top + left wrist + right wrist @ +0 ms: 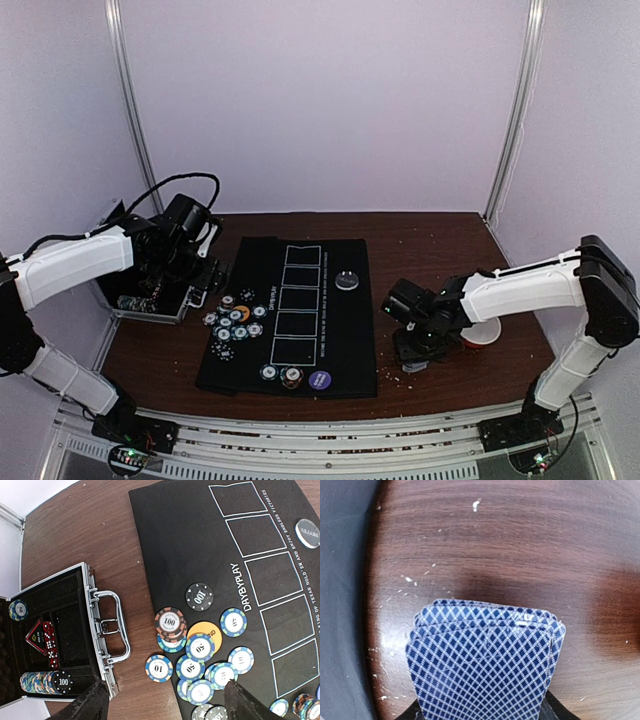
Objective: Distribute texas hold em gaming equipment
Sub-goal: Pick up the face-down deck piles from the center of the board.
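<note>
Brown table point(75, 530), chips point(42, 681) in case point(75, 605)

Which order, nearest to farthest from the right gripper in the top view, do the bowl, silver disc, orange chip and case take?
From the right gripper:
1. Bowl, just to its right.
2. Silver disc, on the mat, farther back and left.
3. Orange chip, at the mat's left side.
4. Case, far left.
</note>
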